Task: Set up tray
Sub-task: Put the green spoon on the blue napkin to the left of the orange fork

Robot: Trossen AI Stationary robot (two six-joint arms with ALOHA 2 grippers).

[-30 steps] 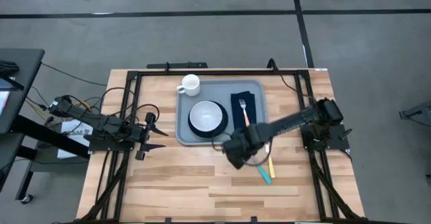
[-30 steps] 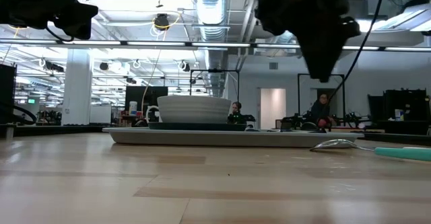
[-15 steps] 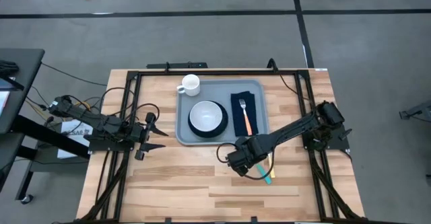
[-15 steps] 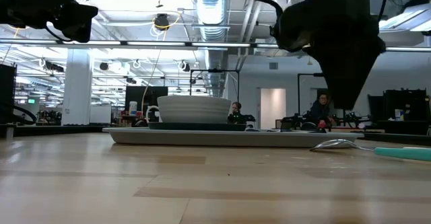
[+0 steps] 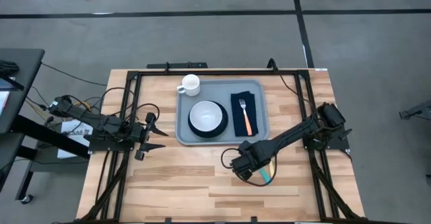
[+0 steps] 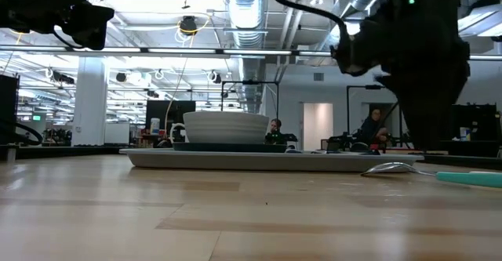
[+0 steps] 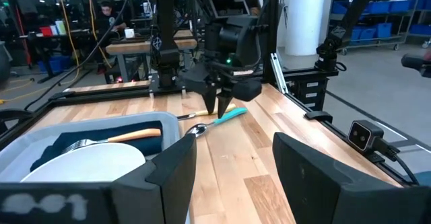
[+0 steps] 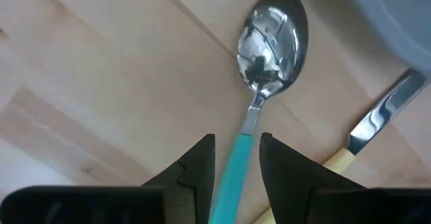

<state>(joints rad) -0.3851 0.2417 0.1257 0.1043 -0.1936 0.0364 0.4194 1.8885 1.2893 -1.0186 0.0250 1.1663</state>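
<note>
High view: tray (image 5: 262, 131) at back centre of table (image 5: 168, 177), holding bowl (image 5: 206, 116) on dark plate (image 5: 195, 131), napkin (image 5: 237, 109) with orange-handled fork (image 5: 246, 118) on top. White mug (image 5: 190, 85) at tray's back left corner, whether on rim or just off cannot tell. Right gripper (image 5: 250, 172) low over table just in front of tray, over teal-handled spoon (image 5: 265, 176). Left gripper (image 5: 152, 134) parked at left edge, fingers spread apart.

Low view: tray (image 6: 235, 161) flat on table, bowl (image 6: 226, 126) standing above rim. Spoon (image 6: 408, 168) lying right of tray.

Left wrist view: tray (image 7: 101, 124) near, right gripper (image 7: 215, 106) pointing down at spoon (image 7: 217, 120) beyond it.

Right wrist view: right gripper (image 8: 237, 150) fingers parted, straddling spoon (image 8: 266, 42) handle, not clamped. Yellow-handled knife (image 8: 377, 120) just beside.
</note>
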